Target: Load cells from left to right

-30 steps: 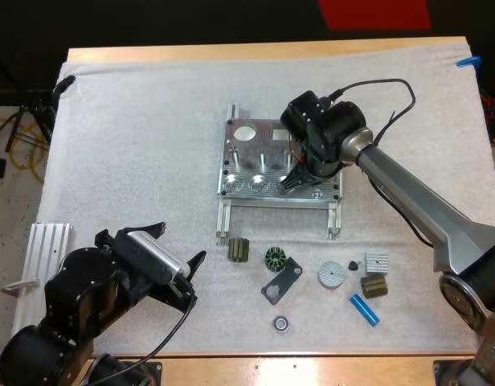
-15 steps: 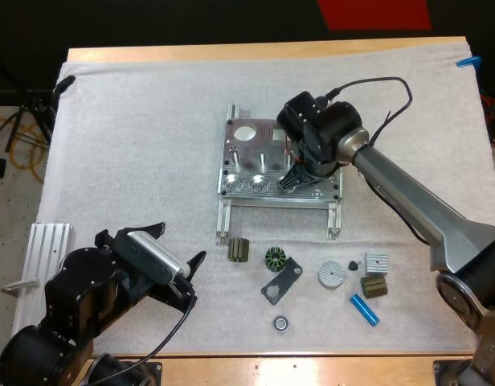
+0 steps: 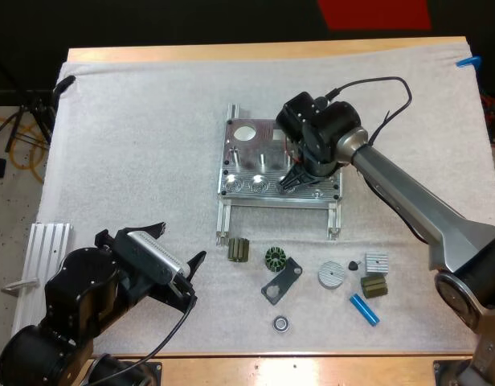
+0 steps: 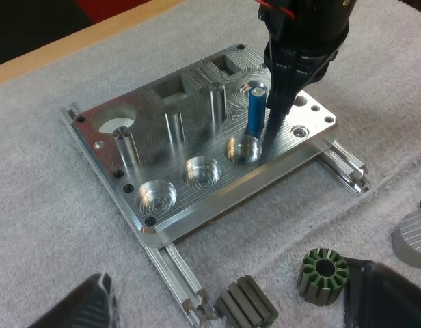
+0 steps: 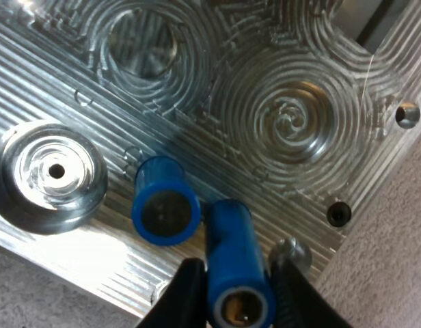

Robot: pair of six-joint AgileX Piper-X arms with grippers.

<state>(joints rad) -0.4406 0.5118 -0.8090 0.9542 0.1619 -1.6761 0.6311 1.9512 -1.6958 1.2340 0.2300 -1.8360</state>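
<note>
Grips a short bright blue cylinder [image 5: 238,266] in the right hand [image 3: 292,178], black fingers [image 5: 186,297] pressing it from both sides. Holds it on end, probably so as to drop it straight into a bore. Hovers low over the front row of round recesses in the machined aluminium fixture plate [image 3: 251,157], itself raised on two slotted rails near the middle of the mat.

Has a second blue cylinder [image 4: 256,109] just beside the held one, upright, foot to the right of what looks like the third recess from the left. Cannot tell whether seated or only resting there. Leaves the three recesses to its left bare, judging by the left wrist view: odd for a left-to-right order.

Parks the left hand [image 3: 183,241] at the near left, fingers wide apart and clear of everything, likely to stay out of the way while its camera looks across the plate.

Stocks a third blue cylinder [image 3: 364,309] flat at the near right, among loose parts: a dark ribbed block [image 3: 239,249], a round slotted green core [image 3: 276,258], a finned silver disc [image 3: 330,274].

Works on a white fibrous mat [image 3: 135,145] over a wooden worktop [image 3: 255,51], probably soft enough to stop round pieces rolling. Beyond the left side, a dim floor with looped cables [image 3: 14,133].
</note>
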